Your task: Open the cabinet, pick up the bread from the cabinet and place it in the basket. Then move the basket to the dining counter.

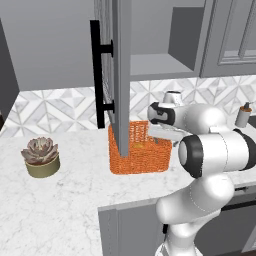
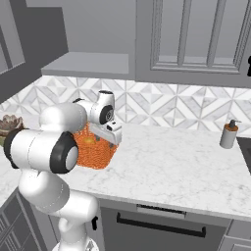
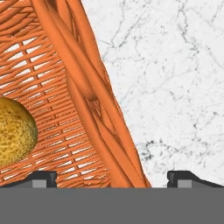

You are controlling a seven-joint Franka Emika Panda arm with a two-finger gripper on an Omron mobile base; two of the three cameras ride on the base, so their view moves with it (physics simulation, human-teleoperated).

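Orange is the colour of the basket (image 1: pixel 142 150), and it sits on the marble bench (image 1: pixel 75 190) right under the open cabinet (image 1: pixel 150 35). The cabinet door (image 1: pixel 117 70) with the long black handle (image 1: pixel 96 75) is swung wide open, and its bottom edge hangs just in front of the basket. So the opening part looks done to me.

The bread (image 3: pixel 13 131) is a round golden lump, and it lies inside the basket, on the woven floor near one corner. That part looks done too. The shelf I can see in the cabinet looks bare.

What is left, I think, is the big last job: taking hold of the basket and carrying it to the dining counter. The basket sits on the bench with the tile wall (image 2: pixel 162 105) behind it, so it has not gone anywhere yet.

My jaws (image 3: pixel 112 179) are as wide open as they go. They hold nothing. From my hand camera they sit on both sides of the basket's thick woven rim (image 3: pixel 100 122), one tip over the inside of the basket and one tip over the bare marble outside it. I cannot tell if a tip is touching the rim yet. From the side, my hand (image 2: pixel 109 131) hangs right at the basket's top edge, on the side away from the little succulent pot (image 1: pixel 41 157).
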